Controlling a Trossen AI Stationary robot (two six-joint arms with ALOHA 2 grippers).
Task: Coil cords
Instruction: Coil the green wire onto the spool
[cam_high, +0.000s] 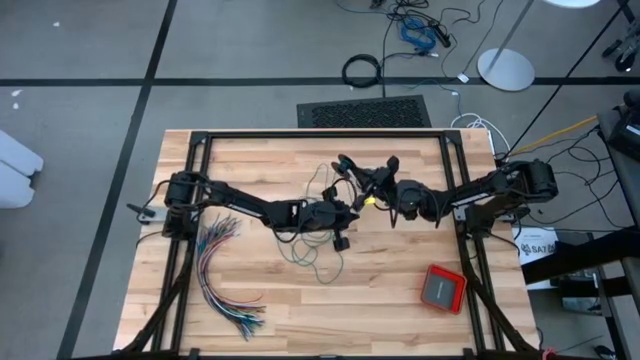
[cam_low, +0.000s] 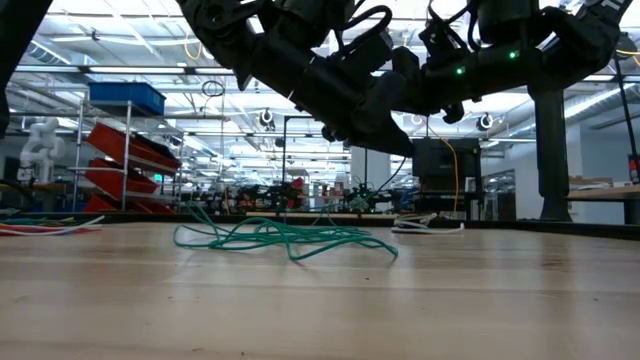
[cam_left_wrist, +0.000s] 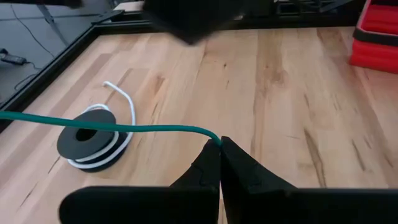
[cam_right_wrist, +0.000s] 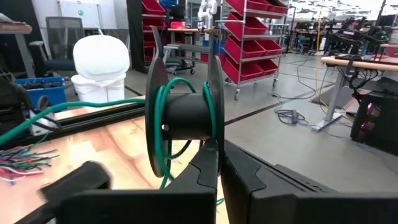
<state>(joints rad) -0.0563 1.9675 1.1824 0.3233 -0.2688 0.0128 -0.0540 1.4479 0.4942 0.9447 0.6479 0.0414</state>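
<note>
Cord first: the thin teal-green cord (cam_left_wrist: 124, 128) runs in a slack curve into the left gripper (cam_left_wrist: 219, 144), whose two dark fingers are pressed together on it, a pinch only the left wrist view makes plain. That same view picks out a second black spool wound with white cord (cam_left_wrist: 93, 142) lying flat on the light wooden table (cam_left_wrist: 280, 93), which I cannot find in the other views. From the right wrist camera, the right gripper (cam_right_wrist: 219, 149) is closed on the flange of a black plastic spool (cam_right_wrist: 183, 115) held up off the table, with a few turns of green cord around its core. Down at table height, a loose tangle of the green cord sprawls on the wood near the middle, below both arms. From above, the two dark arms reach inward from opposite sides and meet near the table's centre. A fanned bundle of many-coloured wires (cam_high: 222, 272) lies by the left arm, and a red square case (cam_high: 443, 288) sits toward the right near edge.
</note>
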